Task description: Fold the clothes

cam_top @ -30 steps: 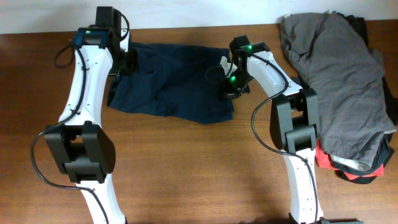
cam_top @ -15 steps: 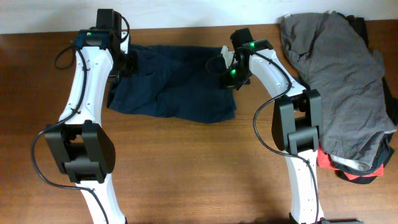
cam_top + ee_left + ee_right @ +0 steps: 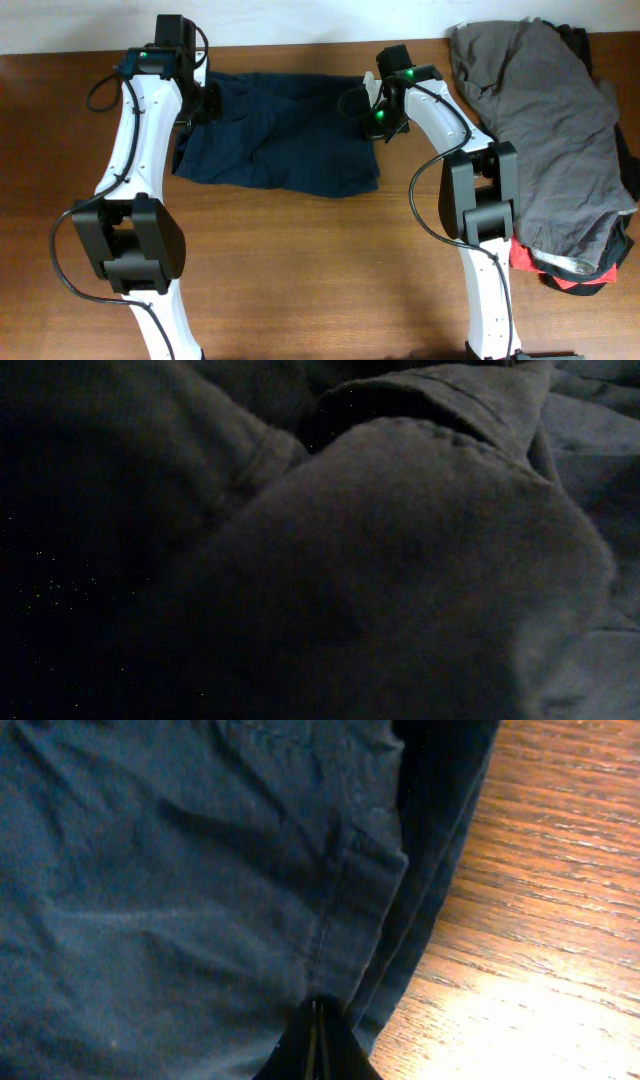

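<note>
- shorts (image 3: pixel 275 140): right gripper (image 3: pixel 318 1025) clenched on a seam at their right edge (cloth pinched between the tips).
- left gripper (image 3: pixel 203 104): at their left edge, fingers hidden by bunched cloth; closed, apparently on the fabric.
- shorts lie rumpled on the table (image 3: pixel 300 260), far side, between both arms.
- grey garment (image 3: pixel 550 120): heaped well apart, right.

Bare tabletop (image 3: pixel 300 260) frontward; grey garment (image 3: pixel 545 120) rightward

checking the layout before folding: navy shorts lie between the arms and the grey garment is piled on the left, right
Not quite: the overhead view shows the grey garment piled on the right, not the left. The part about the navy shorts holds.
</note>
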